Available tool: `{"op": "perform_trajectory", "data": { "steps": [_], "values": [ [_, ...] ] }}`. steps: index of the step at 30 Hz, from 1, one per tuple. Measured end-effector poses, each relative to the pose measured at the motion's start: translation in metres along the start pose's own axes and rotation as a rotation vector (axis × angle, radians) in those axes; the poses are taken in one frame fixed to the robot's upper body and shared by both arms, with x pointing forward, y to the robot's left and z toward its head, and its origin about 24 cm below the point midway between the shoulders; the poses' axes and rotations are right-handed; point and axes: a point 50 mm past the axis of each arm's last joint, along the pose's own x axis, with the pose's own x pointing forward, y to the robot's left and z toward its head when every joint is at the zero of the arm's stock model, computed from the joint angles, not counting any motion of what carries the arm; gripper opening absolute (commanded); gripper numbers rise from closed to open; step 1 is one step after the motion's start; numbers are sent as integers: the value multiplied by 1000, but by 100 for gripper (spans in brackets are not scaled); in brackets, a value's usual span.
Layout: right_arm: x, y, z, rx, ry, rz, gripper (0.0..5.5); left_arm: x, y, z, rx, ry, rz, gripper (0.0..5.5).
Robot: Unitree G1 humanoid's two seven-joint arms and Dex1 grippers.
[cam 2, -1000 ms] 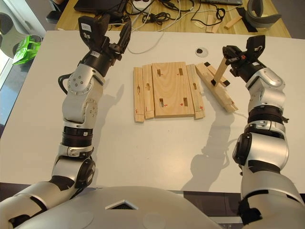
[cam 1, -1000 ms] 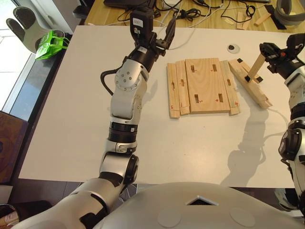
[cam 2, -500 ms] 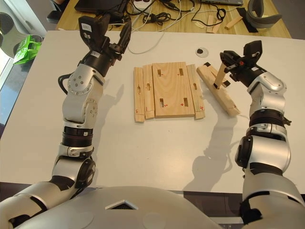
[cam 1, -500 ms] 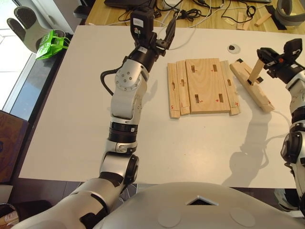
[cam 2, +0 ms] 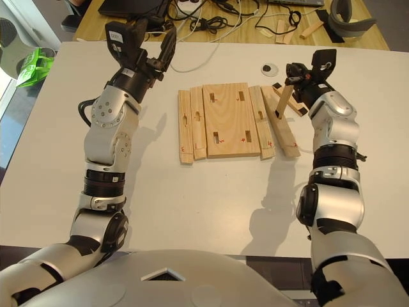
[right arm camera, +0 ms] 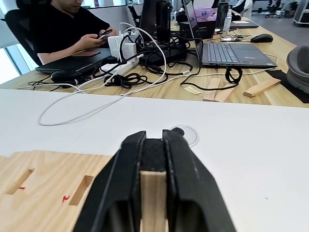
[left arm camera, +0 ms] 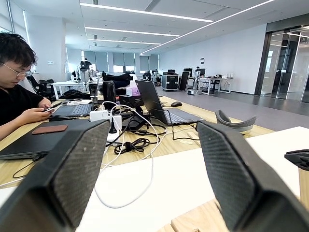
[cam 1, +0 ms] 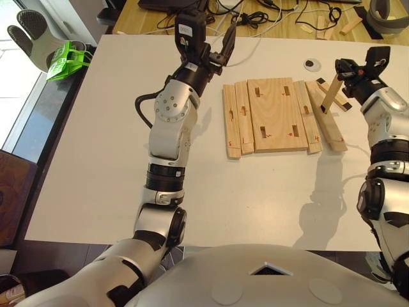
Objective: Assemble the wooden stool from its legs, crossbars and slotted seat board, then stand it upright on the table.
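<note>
Seat board point(cam 1: 275, 114) and crossbar point(cam 1: 330, 94) are bare pale wood; the table point(cam 1: 115, 141) smooth matt white.

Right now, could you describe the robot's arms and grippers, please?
Left arm and right arm: silver rounded segments, black joint rings, a black cable beside the left. Left gripper and right gripper: black fingers; the left carries a white label.
</note>
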Motion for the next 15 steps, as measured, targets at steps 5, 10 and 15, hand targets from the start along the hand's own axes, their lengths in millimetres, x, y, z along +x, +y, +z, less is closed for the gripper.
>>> {"op": "perform_trajectory", "data": {
  "steps": [5, 10, 15],
  "values": [
    [3, 9, 1, -67, 21, -2, 39, 1, -2, -1, -10, -8, 10, 331],
    [3, 8, 1, -69, 20, 7, 39, 1, -1, -3, -10, -8, 15, 331],
    [-2, 9, -1, -109, 8, 9, 105, 0, -1, -4, -10, -10, 17, 331]
  ]
}}
